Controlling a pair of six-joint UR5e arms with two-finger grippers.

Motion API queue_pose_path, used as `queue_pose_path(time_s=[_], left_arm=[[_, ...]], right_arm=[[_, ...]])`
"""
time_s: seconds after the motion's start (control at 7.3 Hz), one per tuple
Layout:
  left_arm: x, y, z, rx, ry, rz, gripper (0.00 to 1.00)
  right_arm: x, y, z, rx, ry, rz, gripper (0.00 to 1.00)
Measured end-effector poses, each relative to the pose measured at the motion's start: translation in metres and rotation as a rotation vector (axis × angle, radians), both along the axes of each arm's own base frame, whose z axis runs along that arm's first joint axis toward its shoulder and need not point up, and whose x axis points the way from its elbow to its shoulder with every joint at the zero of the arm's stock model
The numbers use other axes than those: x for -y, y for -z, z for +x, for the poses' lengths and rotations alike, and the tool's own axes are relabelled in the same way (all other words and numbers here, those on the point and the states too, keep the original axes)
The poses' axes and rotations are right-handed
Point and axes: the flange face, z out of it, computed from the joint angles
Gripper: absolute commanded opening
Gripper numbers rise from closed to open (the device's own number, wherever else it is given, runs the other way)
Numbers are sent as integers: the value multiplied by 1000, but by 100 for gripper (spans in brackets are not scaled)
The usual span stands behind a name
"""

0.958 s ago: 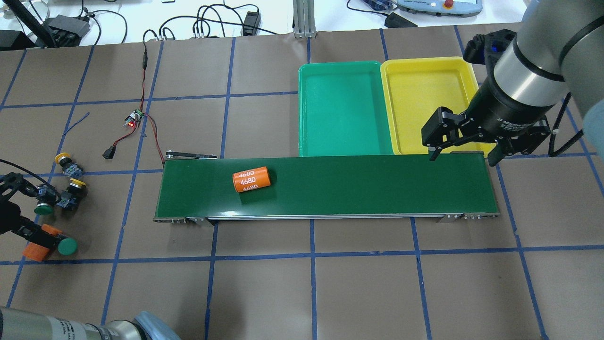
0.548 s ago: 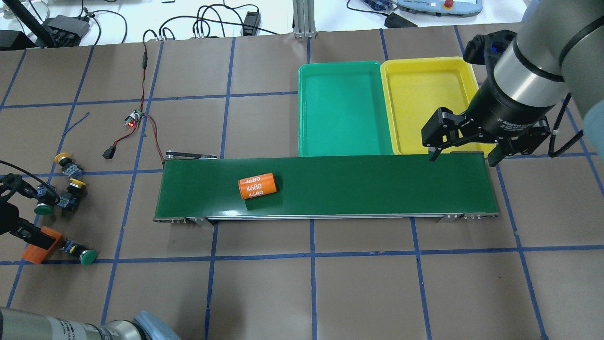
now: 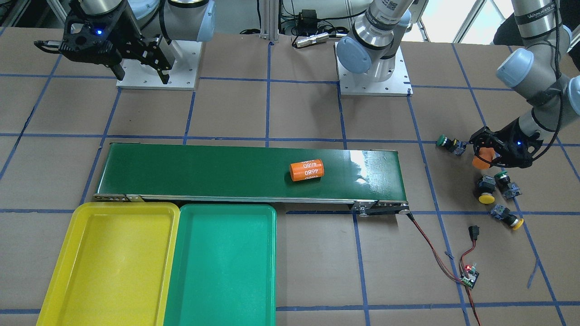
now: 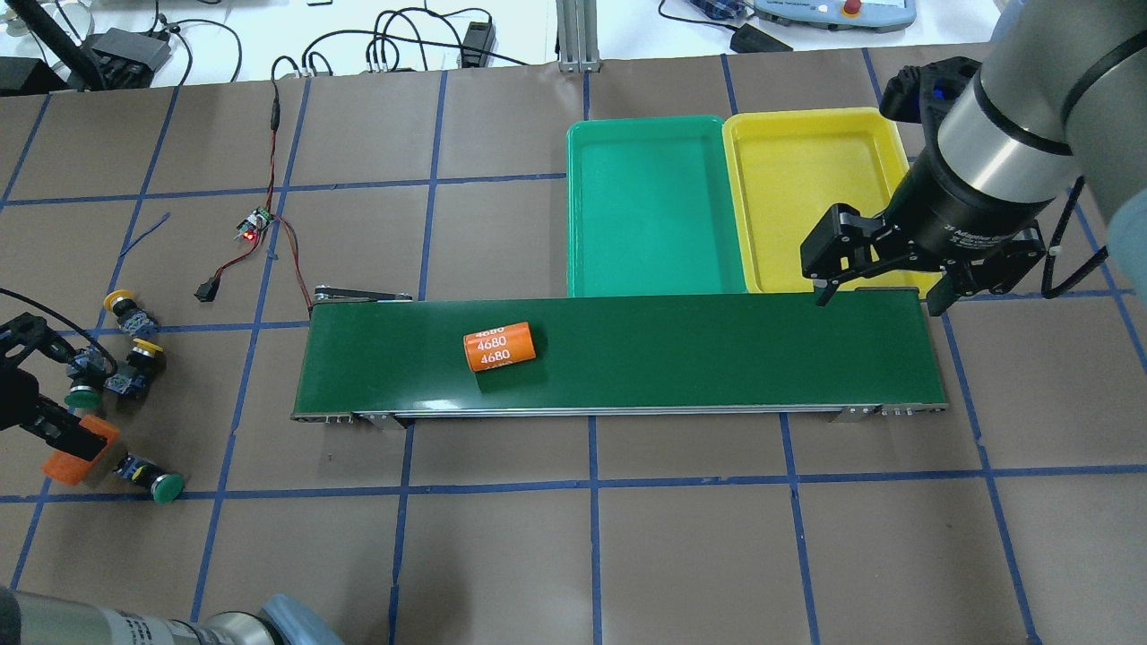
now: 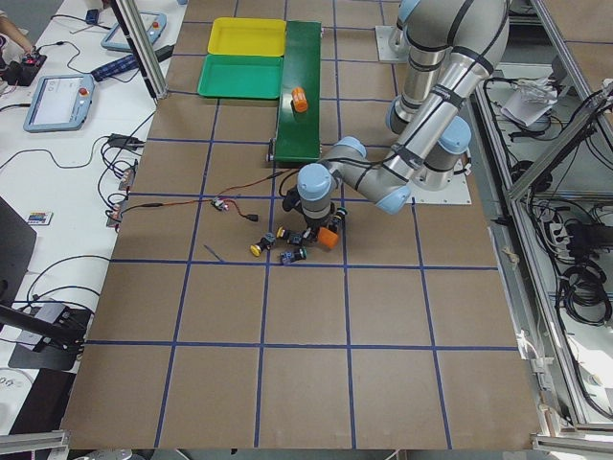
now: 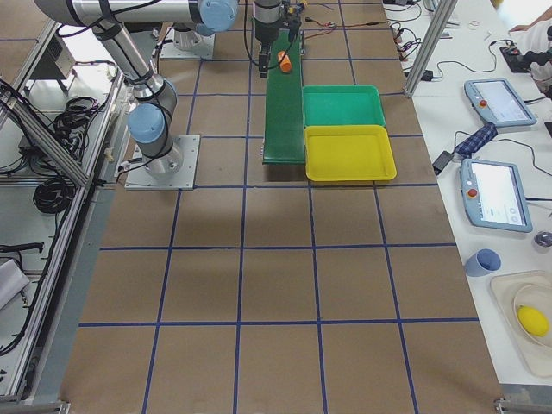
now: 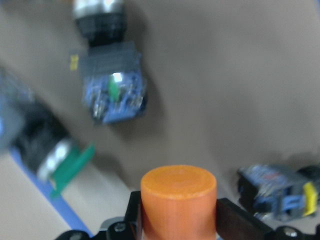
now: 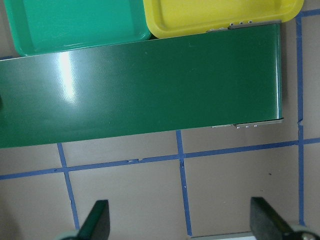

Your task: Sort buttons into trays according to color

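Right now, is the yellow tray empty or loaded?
Empty. The yellow tray shows only its bare floor, overhead and from the front; nothing lies inside.

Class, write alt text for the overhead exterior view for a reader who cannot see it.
The left hand grips an orange cylinder at the view's left edge, among four loose buttons. A second orange cylinder lies on the conveyor belt; the right hand hangs open over its right end. Beyond the belt, the green tray and yellow tray hold no buttons.

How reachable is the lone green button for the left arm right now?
Probably not yet: the left gripper is shut on an orange cylinder. The green button lies uncovered right beside it, so likely after release.
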Motion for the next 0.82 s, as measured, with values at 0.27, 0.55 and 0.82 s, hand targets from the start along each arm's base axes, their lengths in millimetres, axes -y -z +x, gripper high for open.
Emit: queue_pose_path(time_s=[0.27, 0.55, 0.82], left_arm=[[50, -56, -80, -15, 196, 11, 37], [79, -89, -187, -6, 414, 9, 36], [83, -91, -301, 0, 631, 10, 35]], right_arm=[[0, 0, 0, 0, 0, 0, 100], [0, 0, 0, -1, -1, 1, 100], [0, 0, 0, -1, -2, 2, 100]])
